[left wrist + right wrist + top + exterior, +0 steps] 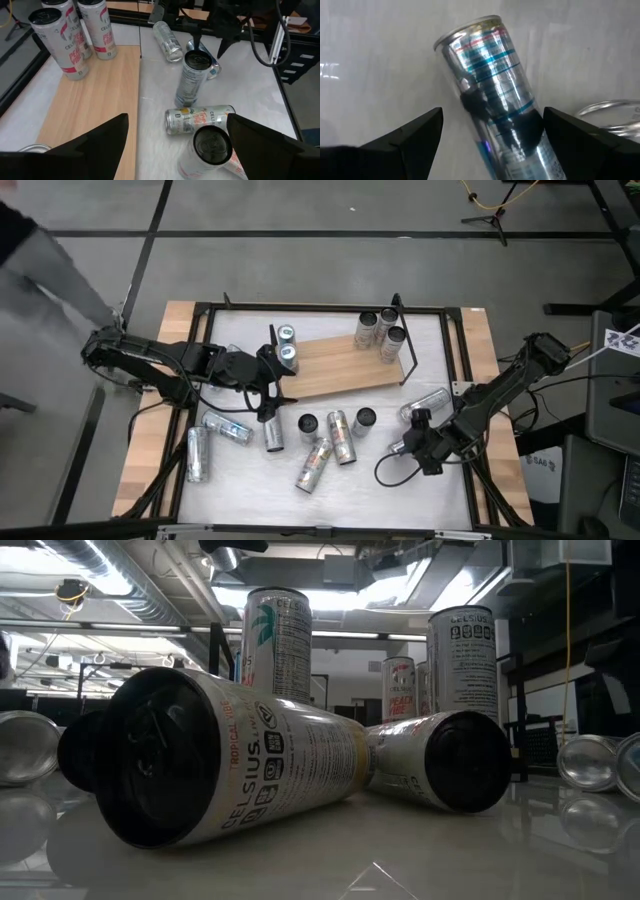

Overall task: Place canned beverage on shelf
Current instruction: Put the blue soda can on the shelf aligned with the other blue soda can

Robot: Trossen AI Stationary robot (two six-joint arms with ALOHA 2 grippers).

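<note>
"CELSIUS" and "TROPICAL VIBE" read on the lying can.

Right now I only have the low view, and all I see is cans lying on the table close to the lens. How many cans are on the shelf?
Observer: Five stand upright on the shelf: three cans at its right end and two cans at its left end.
Operator: Where is the right claw?
Observer: The right claw is open. Its fingers are on either side of a silver can with blue stripes, which lies on the white tabletop off the shelf.
Operator: And the left one?
Observer: The left claw is open and empty. It is at the shelf's left end and faces along the board.
</note>
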